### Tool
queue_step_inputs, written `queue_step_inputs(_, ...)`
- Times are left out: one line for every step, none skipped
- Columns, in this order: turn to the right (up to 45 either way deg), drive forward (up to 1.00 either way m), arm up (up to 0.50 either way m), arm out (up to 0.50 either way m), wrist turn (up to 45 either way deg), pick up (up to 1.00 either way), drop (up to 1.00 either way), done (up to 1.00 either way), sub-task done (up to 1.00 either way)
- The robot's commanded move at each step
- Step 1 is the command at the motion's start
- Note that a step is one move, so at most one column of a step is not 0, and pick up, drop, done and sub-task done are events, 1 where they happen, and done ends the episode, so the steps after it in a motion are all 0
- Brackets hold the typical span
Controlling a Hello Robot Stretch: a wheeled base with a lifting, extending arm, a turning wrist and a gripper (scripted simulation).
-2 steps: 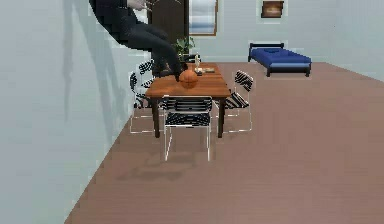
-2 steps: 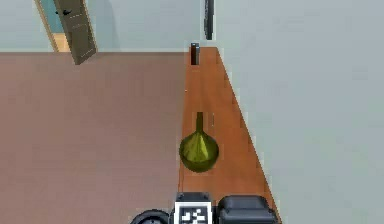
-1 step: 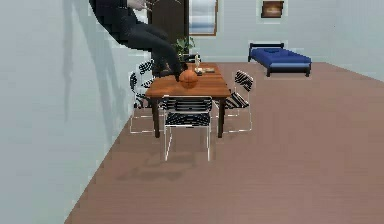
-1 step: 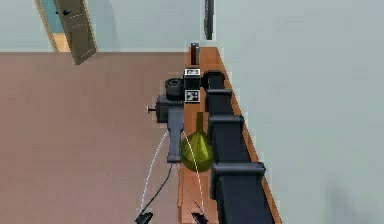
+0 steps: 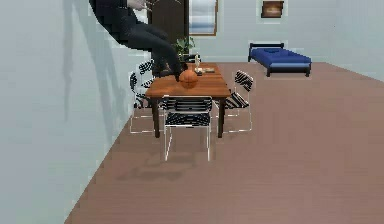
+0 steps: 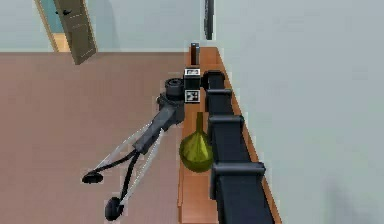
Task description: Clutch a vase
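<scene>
Stretch's hand (image 6: 103, 194) reaches down and toward the arm side view's left, away from the arm (image 6: 240, 190). Its dark body sits just left of the two white squares (image 6: 190, 97). Two thin fingers run out over the floor (image 6: 60, 120) and end in small round pads (image 6: 93, 178). Only bare floor lies behind that far end, so the hand holds nothing and touches nothing that can be seen. The fingers stand open. The vase (image 6: 197, 152) is olive green with a wide belly and a narrow neck. It stands upright on a narrow brown table (image 6: 190, 200) that runs along a pale wall (image 6: 320, 100). It is just left of the arm's dark bar and nearer the robot than the hand's body, well apart from the pads. A small dark item (image 6: 195, 48) stands at the table's far end, and a door (image 6: 75, 30) shows at the upper left. In the forward view a dining table (image 5: 212, 90) stands by the left wall with wire chairs (image 5: 187, 120) around it. It carries a round orange thing (image 5: 184, 80) and has a plant (image 5: 185, 46) behind it. A large dark shape (image 5: 140, 30) slants down from the top toward it. Farther back are a blue bed (image 5: 280, 60), a window (image 5: 201, 15) and a picture (image 5: 272, 9) on the wall.
</scene>
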Motion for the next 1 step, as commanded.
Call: queue_step_inputs(0.0, 0.00, 0.00, 0.00, 45.0, 0.00, 0.00, 0.00, 0.00)
